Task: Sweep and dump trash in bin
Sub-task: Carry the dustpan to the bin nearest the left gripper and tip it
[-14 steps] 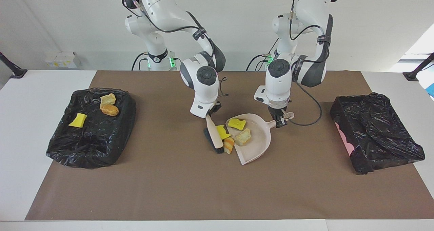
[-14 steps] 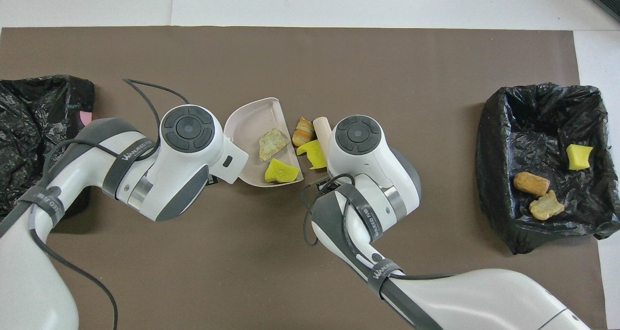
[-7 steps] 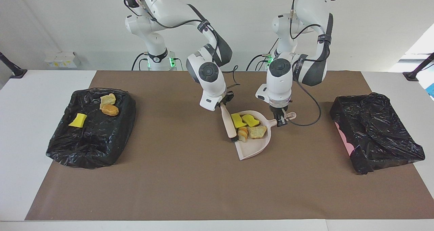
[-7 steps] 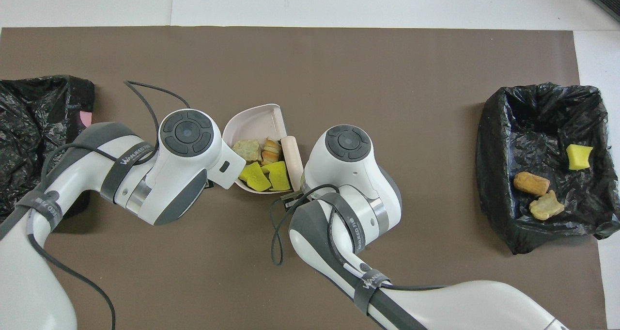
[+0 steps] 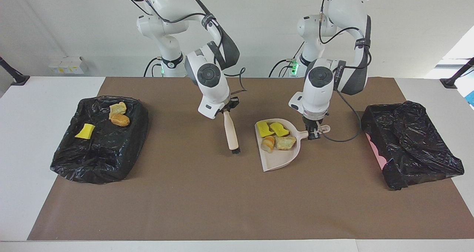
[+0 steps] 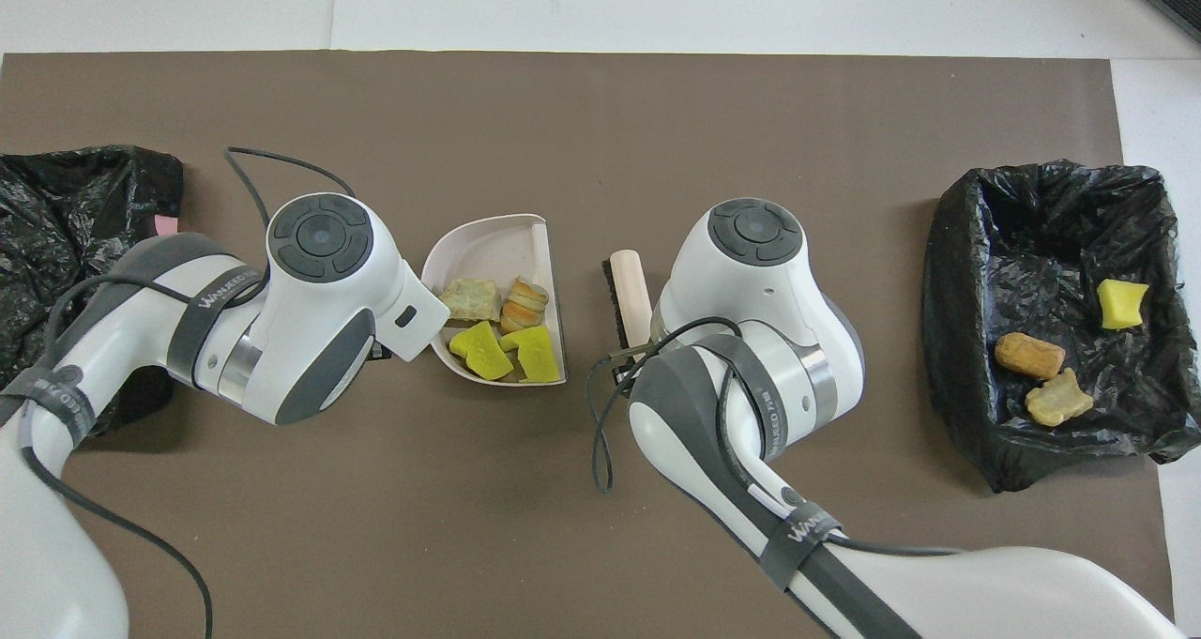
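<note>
Holding Dustpan and Brush at Mid-Bench

Gripping the dustpan [image 5: 278, 159] by its handle, the left tool [image 5: 313, 133] is pinched shut on it. The dustpan, taken as the landmark, sits on the brown mat [image 5: 207, 200]. Four pieces of trash [image 5: 276, 135] lie in the dustpan: two yellow, two tan-to-orange. The right tool [image 5: 226, 110] is pinched shut on the brush [image 5: 232, 131], which hangs bristles-down just beside the dustpan, apart from it, toward the right arm's end. The bin [image 5: 98, 141] lies well apart from the dustpan at that same end and contains three further scraps [image 5: 111, 120]. A second black-lined bin [image 5: 411, 144] lies well apart at the left arm's end.
</note>
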`<state>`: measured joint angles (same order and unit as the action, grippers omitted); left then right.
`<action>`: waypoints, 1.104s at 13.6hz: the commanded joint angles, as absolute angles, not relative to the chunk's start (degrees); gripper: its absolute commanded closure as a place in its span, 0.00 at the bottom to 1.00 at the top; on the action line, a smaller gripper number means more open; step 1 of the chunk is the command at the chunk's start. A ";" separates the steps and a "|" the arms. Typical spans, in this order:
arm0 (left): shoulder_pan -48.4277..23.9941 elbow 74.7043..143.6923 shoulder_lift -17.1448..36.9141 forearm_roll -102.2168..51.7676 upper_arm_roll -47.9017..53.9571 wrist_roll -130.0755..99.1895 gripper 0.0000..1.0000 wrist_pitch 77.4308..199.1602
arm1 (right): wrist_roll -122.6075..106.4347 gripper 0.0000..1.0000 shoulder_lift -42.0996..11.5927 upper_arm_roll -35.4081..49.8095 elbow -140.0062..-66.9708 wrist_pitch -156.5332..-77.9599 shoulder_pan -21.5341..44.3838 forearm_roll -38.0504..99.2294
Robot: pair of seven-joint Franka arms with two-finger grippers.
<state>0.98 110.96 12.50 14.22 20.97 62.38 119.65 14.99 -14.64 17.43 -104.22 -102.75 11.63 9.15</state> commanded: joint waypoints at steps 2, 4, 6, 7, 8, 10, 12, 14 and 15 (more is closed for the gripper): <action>0.61 111.36 5.99 10.64 13.38 74.51 1.00 118.04 | 24.67 1.00 -11.43 18.28 -105.03 -99.15 14.13 5.20; 0.62 111.18 3.35 10.11 7.77 78.82 1.00 117.77 | 29.42 1.00 -10.46 18.37 -105.47 -99.05 16.95 4.92; 0.62 110.83 2.12 8.89 1.52 82.16 1.00 117.86 | 32.94 1.00 -8.71 18.46 -107.65 -99.75 19.15 5.36; 0.62 110.74 1.50 7.40 -2.07 82.61 1.00 117.86 | 35.05 1.00 -7.48 18.46 -109.15 -100.36 20.73 6.06; 0.62 110.22 1.15 6.60 -5.33 82.62 1.00 117.77 | 36.37 1.00 -6.17 18.54 -110.73 -100.89 22.05 6.24; 0.70 108.64 1.14 6.33 -11.83 84.71 1.00 117.77 | 37.70 1.00 -5.45 18.46 -112.84 -103.26 25.91 6.33; 0.70 106.44 2.02 6.15 -17.90 91.55 1.00 118.82 | 42.25 1.00 -6.24 18.46 -114.95 -107.03 28.64 6.33; 0.88 104.51 3.07 6.94 -22.31 93.95 1.00 120.05 | 43.33 1.00 -6.24 18.54 -117.93 -111.34 30.67 6.33; 0.97 103.98 3.51 7.64 -23.98 94.39 1.00 121.36 | 43.42 1.00 -6.33 18.46 -118.91 -112.75 31.98 6.33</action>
<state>1.26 106.40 1.84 7.63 -21.51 92.85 119.79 42.50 -7.61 18.48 -115.58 -109.48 30.97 5.91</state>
